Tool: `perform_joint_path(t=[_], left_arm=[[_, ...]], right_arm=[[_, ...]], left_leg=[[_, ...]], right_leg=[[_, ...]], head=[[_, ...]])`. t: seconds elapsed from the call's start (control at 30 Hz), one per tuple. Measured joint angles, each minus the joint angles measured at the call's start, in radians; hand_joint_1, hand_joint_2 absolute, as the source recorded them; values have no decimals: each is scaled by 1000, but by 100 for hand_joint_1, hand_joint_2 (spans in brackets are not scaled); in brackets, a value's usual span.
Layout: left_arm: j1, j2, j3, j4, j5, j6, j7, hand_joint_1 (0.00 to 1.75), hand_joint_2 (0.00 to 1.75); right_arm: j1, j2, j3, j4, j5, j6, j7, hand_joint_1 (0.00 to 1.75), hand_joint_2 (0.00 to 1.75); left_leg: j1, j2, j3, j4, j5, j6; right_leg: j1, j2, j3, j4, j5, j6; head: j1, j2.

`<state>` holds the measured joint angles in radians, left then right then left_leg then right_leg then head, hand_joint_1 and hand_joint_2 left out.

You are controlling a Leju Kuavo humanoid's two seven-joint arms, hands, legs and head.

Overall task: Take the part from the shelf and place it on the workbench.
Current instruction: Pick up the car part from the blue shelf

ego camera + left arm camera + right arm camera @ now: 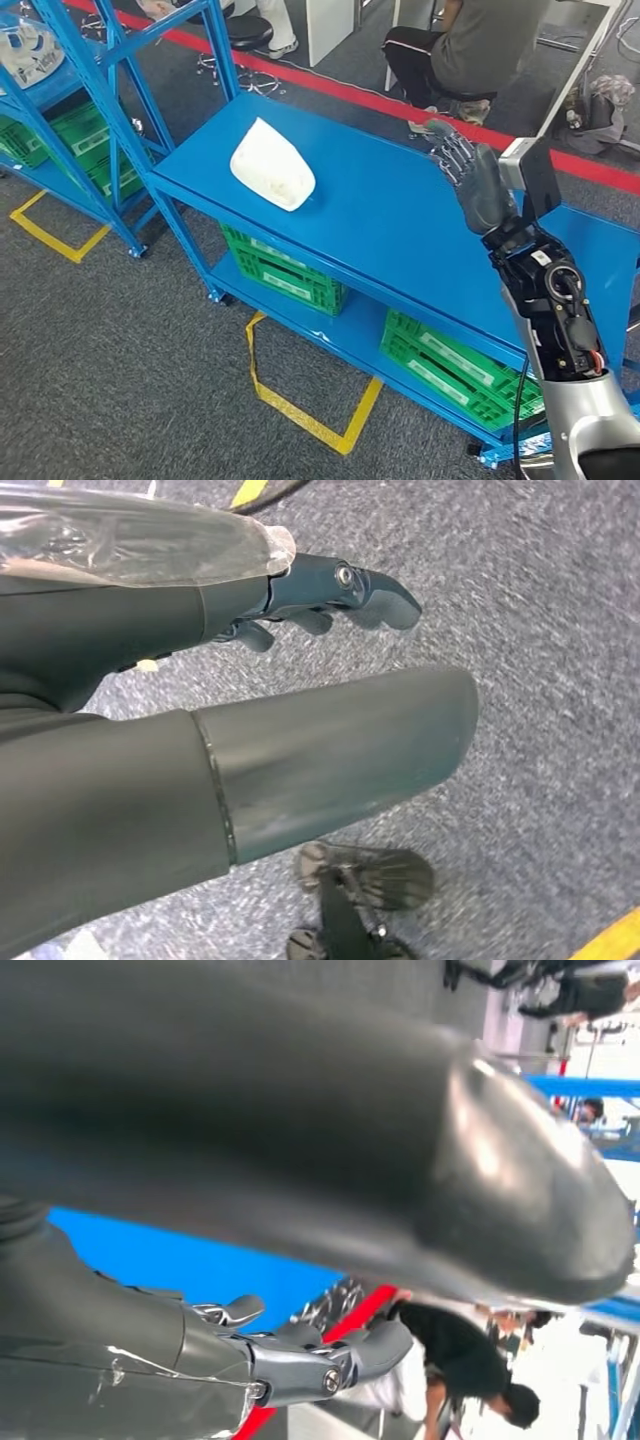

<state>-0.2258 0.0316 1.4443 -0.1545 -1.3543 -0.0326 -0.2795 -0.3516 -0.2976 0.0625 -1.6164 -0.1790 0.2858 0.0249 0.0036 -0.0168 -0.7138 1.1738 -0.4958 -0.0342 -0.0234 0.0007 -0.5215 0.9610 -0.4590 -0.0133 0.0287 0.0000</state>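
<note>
White part [272,165] lies on workbench [385,215], well apart from right hand [469,172].

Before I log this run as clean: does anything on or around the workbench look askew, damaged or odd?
Nothing stands out. The white part lies flat on the blue workbench, intact, and the right robot hand hangs empty above the top.

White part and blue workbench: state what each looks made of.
White part: likely moulded plastic, smooth and slightly glossy, judging by its rounded shell shape and soft sheen. Workbench: probably painted sheet metal, given its flat, even blue top and thin folded edge.
</note>
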Motion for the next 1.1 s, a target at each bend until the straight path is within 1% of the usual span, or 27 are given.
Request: perform_joint_path(t=[0.03, 0.07, 0.1, 0.13, 0.17, 0.2, 0.23, 0.27, 0.3, 0.33, 0.4, 0.43, 0.47, 0.53, 0.67, 0.73, 0.8, 0.83, 0.87, 0.9, 0.93, 0.97, 1.0, 1.03, 1.07, 1.1], left_arm=[[0, -1, 0, 0, -1, 0, 0, 0, 0], [1, -2, 0, 0, -2, 0, 1, 0, 0], [1, -2, 0, 0, -2, 0, 2, 0, 0], [1, -1, 0, 0, -3, -1, 3, 0, 0], [1, 0, 0, 0, -4, -1, 4, 0, 0], [-1, 1, 0, 0, -4, -2, 5, 0, 0], [-2, 1, 0, 0, -4, -4, 6, 0, 0], [-2, 2, 0, 0, -4, -5, 6, 0, 0], [-2, 1, 0, 0, -4, -7, 7, 0, 0], [-1, 2, 0, 0, -4, -10, 8, 0, 0], [0, 3, 0, 0, -4, -19, 10, 0, 0], [-1, 4, 0, 0, -3, -22, 10, 0, 0], [-1, 4, 0, 0, -3, -24, 11, 0, 0], [-2, 5, 0, 0, -3, -25, 12, 0, 0], [-3, 5, 0, 0, -3, -34, 22, 0, 0], [-4, 5, 0, 0, -3, -38, 25, 0, 0], [-5, 8, 0, 0, -3, -42, 26, 0, 0], [-6, 9, 0, 0, -3, -42, 27, 0, 0], [-7, 9, 0, 0, -4, -43, 28, 0, 0], [-8, 10, 0, 0, -4, -43, 29, 0, 0], [-9, 9, 0, 0, -4, -43, 29, 0, 0], [-11, 9, 0, 0, -4, -44, 30, 0, 0], [-12, 9, 0, 0, -4, -44, 31, 0, 0], [-12, 9, 0, 0, -4, -45, 32, 0, 0], [-11, 9, 0, 0, -4, -46, 32, 0, 0], [-11, 8, 0, 0, -4, -47, 33, 0, 0]], right_arm=[[0, 0, 0, 1, 0, -1, 0, 0, 0], [0, 0, 0, 1, 0, -1, 1, 0, 0], [0, 0, 1, 2, 0, -1, 1, 0, 0], [0, 0, 1, 2, 0, 0, 2, 0, 0], [-2, 0, 1, 2, 0, 1, 2, 0, 0], [-6, 0, 1, 2, 1, 2, 2, 0, 0], [-11, 0, 0, 3, 1, 3, 2, 0, 0], [-16, 0, 0, 3, 1, 4, 2, 0, 0], [-20, -1, 1, 4, 2, 4, 3, 0, 0], [-22, -1, 1, 6, 3, 4, 5, 0, 0], [-25, -2, 1, 8, 5, 4, 8, 0, 0], [-26, -2, 1, 10, 5, 4, 9, 0, 0], [-28, -2, 1, 10, 5, 4, 9, 0, 0], [-29, -2, 1, 12, 5, 4, 10, 0, 0], [-28, -2, 0, 15, 5, -2, 10, 0, 0], [-27, -2, 0, 15, 5, -7, 10, 0, 0], [-26, -2, 0, 14, 5, -8, 10, 0, 0], [-25, -3, -1, 14, 4, -8, 11, 0, 0], [-24, -3, -1, 13, 3, -8, 11, 0, 0], [-24, -4, -2, 12, 2, -8, 12, 0, 0], [-23, -6, -2, 12, 1, -8, 13, 0, 0], [-19, -8, -2, 13, 1, -8, 15, 0, 0], [-15, -9, -2, 14, 1, -8, 17, 0, 0], [-9, -9, -2, 15, 1, -8, 18, 0, 0], [-4, -10, -2, 16, 1, -8, 18, 0, 0], [-2, -10, -2, 17, 1, -8, 19, 0, 0]], left_leg=[[3, 5, -31, 57, -17, -4], [6, 8, -46, 81, -16, -7], [9, 10, -42, 70, 0, -9], [12, 16, -12, 11, 33, -10], [13, 27, 30, -70, 65, -10], [12, 36, 68, -139, 89, -7], [10, 42, 98, -195, 106, -3], [7, 43, 109, -217, 108, 3], [6, 38, 111, -218, 109, 8], [6, 35, 111, -220, 110, 11], [6, 33, 114, -222, 110, 12], [5, 32, 114, -222, 108, 13], [4, 32, 115, -222, 107, 16], [3, 32, 115, -221, 106, 19], [3, 33, 115, -220, 104, 21], [1, 33, 114, -219, 103, 23], [-2, 31, 118, -227, 102, 36], [0, 31, 129, -242, 105, 43], [4, 31, 144, -262, 111, 51], [9, 30, 158, -279, 117, 54], [12, 29, 168, -290, 121, 55], [13, 27, 172, -294, 121, 55], [13, 24, 172, -293, 120, 54], [14, 20, 173, -292, 119, 50], [17, 16, 173, -289, 116, 44], [21, 12, 174, -284, 112, 37]], right_leg=[[1, -12, 0, 0, -1, -1], [1, -23, 0, 0, -2, -1], [1, -33, 1, 0, -3, 0], [0, -43, 4, 0, -5, 2], [0, -51, 7, 0, -8, 6], [1, -56, 8, 0, -11, 11], [3, -61, 10, 0, -14, 17], [4, -64, 12, -1, -16, 22], [6, -65, 13, -1, -20, 23], [6, -67, 15, -1, -22, 15], [6, -67, 18, -2, -25, -4], [6, -66, 19, -5, -23, -11], [6, -66, 21, -8, -22, -9], [6, -66, 24, -14, -18, -1], [5, -65, 26, -22, -14, 24], [4, -64, 28, -25, -13, 32], [2, -67, 35, -37, -9, 44], [1, -63, 40, -42, -9, 50], [1, -52, 38, -30, -19, 54], [2, -37, 24, 4, -38, 54], [0, -21, -4, 63, -66, 53], [-1, -10, -44, 139, -97, 54], [-3, -5, -82, 206, -118, 55], [-7, -4, -108, 246, -122, 58], [-12, -4, -114, 243, -104, 61], [-18, -4, -99, 196, -68, 66]], head=[[-4, 0], [-6, 0], [-9, 0], [-10, 0], [-12, 0], [-13, 0], [-13, 0], [-11, 0], [-8, 0], [-4, 0], [3, 0], [7, 0], [10, 0], [15, 0], [21, 0], [21, 0], [15, 0], [14, 0], [13, 0], [16, 0], [20, 0], [23, 0], [25, 0], [27, 0], [29, 0], [30, 0]])
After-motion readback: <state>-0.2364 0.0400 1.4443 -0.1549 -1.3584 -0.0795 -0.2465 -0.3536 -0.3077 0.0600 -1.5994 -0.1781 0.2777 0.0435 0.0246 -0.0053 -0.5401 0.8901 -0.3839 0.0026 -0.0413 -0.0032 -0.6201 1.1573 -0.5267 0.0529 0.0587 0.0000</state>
